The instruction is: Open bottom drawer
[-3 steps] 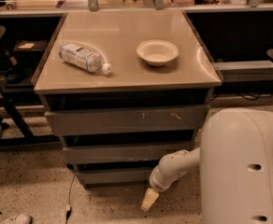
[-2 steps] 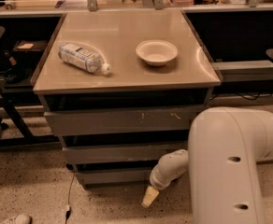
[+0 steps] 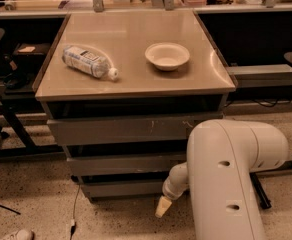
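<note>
Cabinet (image 3: pixel 131 31): grey metal unit with a smooth beige top and three drawer fronts stacked on its near face. Landmark for every entry below.

Bottom drawer (image 3: pixel 121 188): plain flat grey metal front, handleless, lowest on the cabinet's near face, just above the speckled floor. Appears shut or nearly so. Long axis runs left to right across the cabinet's face. A dark gap parts it from the middle grey front (image 3: pixel 126 163). The largest grey front with pale scratch marks (image 3: pixel 121 129) sits highest, under the cabinet top.

Gripper (image 3: pixel 162 207): cream tapered tip on a white wrist, low at the cabinet's near right foot, pointing down at the floor. Lies just below and in front of the right end of the bottom drawer's front. Contact cannot be confirmed. Whether it is released or clenched cannot be told. Nothing is seen in its hold.

Bulky white arm housing (image 3: pixel 231 184): at the cabinet's near right, covering the lower right corner of its face.

Governing relation (judgement): the drawer lies up and to the left of the gripper, slightly behind it. With no handle, the pull likely needs purchase on the front's upper edge or right end, then travel straight out from the cabinet's face, square to the long axis.

Clear plastic bottle with white cap (image 3: pixel 88 61): on its side, left on the cabinet top.

Shallow white bowl (image 3: pixel 167 55): upright, right of centre on the cabinet top, apart from the bottle.
</note>
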You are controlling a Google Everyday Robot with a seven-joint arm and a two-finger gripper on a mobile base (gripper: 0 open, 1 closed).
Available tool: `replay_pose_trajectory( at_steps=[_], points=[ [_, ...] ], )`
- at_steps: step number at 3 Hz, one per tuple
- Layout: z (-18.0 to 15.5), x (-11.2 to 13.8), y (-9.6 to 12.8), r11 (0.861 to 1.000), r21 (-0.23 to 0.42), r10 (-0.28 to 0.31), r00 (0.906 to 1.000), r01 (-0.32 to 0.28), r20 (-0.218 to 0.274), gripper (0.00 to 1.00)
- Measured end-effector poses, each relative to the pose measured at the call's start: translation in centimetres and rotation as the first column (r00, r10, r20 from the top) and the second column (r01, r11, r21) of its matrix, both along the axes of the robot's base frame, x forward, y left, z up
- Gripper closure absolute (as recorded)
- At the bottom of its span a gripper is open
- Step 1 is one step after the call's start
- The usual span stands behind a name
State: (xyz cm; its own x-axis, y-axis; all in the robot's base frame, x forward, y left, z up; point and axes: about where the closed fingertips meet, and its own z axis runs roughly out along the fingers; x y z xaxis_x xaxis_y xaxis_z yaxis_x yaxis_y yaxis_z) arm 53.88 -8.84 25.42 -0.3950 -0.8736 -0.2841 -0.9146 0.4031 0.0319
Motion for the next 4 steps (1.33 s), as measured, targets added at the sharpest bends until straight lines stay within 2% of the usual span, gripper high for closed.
replay_pose_trajectory(
  at_steps=[4],
  points=[
    [-5.0,4.8,-1.5,0.999,-0.021,-0.025,0.9994,0.026,0.023,0.00]
  ],
)
